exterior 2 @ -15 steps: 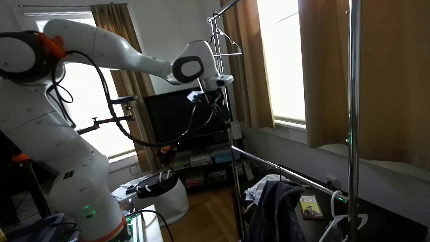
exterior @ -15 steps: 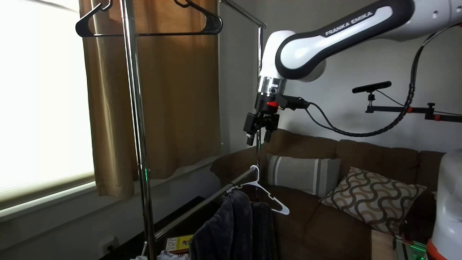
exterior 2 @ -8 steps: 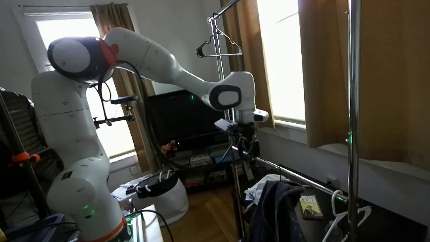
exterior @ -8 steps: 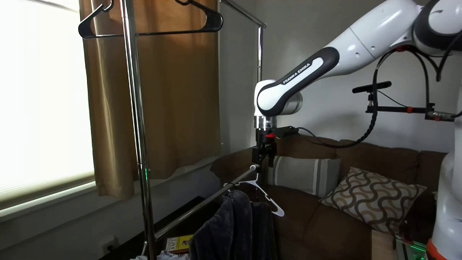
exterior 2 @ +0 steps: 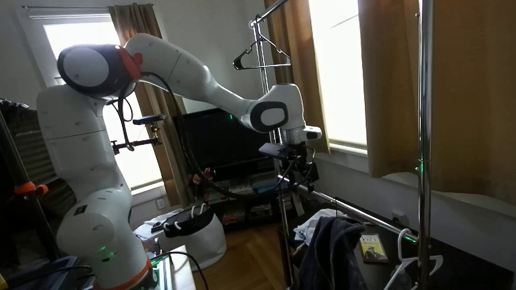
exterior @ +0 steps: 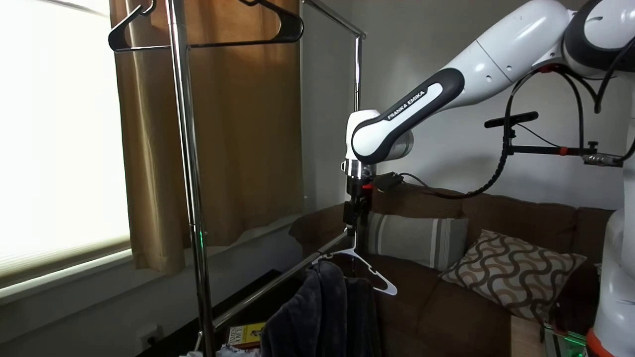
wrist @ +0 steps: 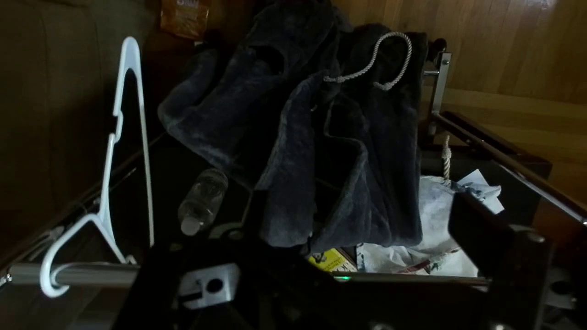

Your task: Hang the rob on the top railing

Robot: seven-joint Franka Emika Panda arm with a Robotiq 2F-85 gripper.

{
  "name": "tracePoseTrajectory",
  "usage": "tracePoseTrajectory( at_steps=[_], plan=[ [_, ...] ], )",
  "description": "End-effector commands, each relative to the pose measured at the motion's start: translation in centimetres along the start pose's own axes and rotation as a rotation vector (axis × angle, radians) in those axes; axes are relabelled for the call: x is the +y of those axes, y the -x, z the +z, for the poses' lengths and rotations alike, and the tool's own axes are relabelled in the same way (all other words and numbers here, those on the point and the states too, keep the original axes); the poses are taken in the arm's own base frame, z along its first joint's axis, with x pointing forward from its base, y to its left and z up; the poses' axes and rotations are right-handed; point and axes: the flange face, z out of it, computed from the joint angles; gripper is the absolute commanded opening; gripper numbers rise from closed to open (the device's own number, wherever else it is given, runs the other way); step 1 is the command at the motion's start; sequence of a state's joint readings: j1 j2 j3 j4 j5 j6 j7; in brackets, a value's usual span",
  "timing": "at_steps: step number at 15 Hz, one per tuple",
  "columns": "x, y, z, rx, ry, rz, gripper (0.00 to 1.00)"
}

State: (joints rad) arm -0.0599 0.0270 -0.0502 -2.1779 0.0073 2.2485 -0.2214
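Lowered since earlier, the end effector [wrist: 361, 204], spread wide, empty, hangs higher than the robe [exterior: 327, 312].

Over the last second the gripper [exterior: 354, 228] has dropped closer to the lower crossbar [exterior: 278, 283]. The white hanger [wrist: 105, 211] and the black plastic hanger [exterior: 228, 44] have swung slightly.

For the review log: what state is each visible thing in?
Robe: hanging from the lower crossbar
White hanger: bare, hooked on that crossbar
Black hanger: bare, hung on the top railing
Tool: open
Book: closed, lying flat
Bottle: apparently capped
Television: screen dark
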Motion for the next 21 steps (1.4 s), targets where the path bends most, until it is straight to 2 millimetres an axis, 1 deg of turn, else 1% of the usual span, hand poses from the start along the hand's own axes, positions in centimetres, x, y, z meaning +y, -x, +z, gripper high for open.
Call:
tracePoseTrajectory(
  at_steps=[1,3,5,6,7,8,11,12,13,14,15,16,17,18,20,21],
  plan=[
    [2.0,3.4,0.8,0.123,-0.002,-0.152,1.00],
    [2.0,3.7,2.9,0.192,-0.036,-0.198,1.00],
    [1.8,3.4,5.7,0.219,-0.118,-0.211,1.00],
    [2.1,3.1,6.5,0.223,-0.165,-0.223,1.00],
    [3.6,2.7,9.1,0.213,-0.210,-0.207,1.00],
    [4.2,2.7,11.2,0.209,-0.257,-0.201,1.00],
    [7.4,3.5,17.4,0.127,-0.383,-0.152,1.00],
    [5.4,4.1,13.8,0.162,-0.303,-0.170,1.00],
    [6.4,4.3,15.7,0.135,-0.331,-0.160,1.00],
    [7.2,4.3,17.0,0.120,-0.345,-0.151,1.00],
    [7.7,4.1,17.7,0.115,-0.349,-0.147,1.00],
    [7.8,3.8,17.9,0.115,-0.351,-0.147,1.00],
    [7.6,3.9,17.5,0.136,-0.349,-0.179,1.00],
    [8.2,3.4,17.6,0.185,-0.339,-0.164,1.00],
    [10.9,2.5,18.7,0.291,-0.283,-0.178,1.00],
    [12.1,1.9,18.8,0.342,-0.259,-0.185,1.00]
  ],
)
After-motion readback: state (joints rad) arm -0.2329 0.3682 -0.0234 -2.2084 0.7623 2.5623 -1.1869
